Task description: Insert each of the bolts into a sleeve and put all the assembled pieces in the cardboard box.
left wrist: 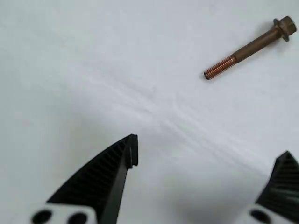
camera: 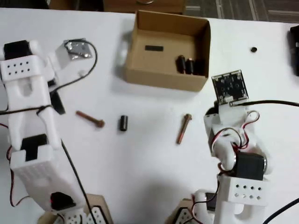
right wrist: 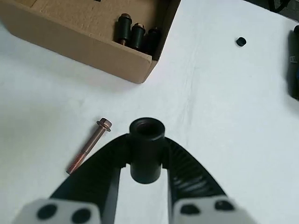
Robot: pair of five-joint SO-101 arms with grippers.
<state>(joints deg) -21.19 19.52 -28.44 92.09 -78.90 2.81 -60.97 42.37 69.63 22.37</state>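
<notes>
My right gripper (right wrist: 146, 145) is shut on a black sleeve (right wrist: 147, 129), held upright over the table near the cardboard box (right wrist: 70, 35). A copper bolt (right wrist: 89, 145) lies just beside it, the same bolt (camera: 184, 128) left of the right arm. In the box (camera: 140, 28), three assembled pieces (right wrist: 138, 33) lie against one wall. My left gripper (left wrist: 209, 150) hangs open above bare table, with a second copper bolt (left wrist: 250, 46) a short way beyond its fingertips. That bolt (camera: 90, 119) lies next to a loose black sleeve (camera: 123, 123) in mid-table.
A small black part (camera: 253, 49) lies alone to the right of the box, also seen as a small black part (right wrist: 240, 42) from the right wrist. Dark equipment (camera: 294, 46) sits at the right edge. Black cables run beside both arms.
</notes>
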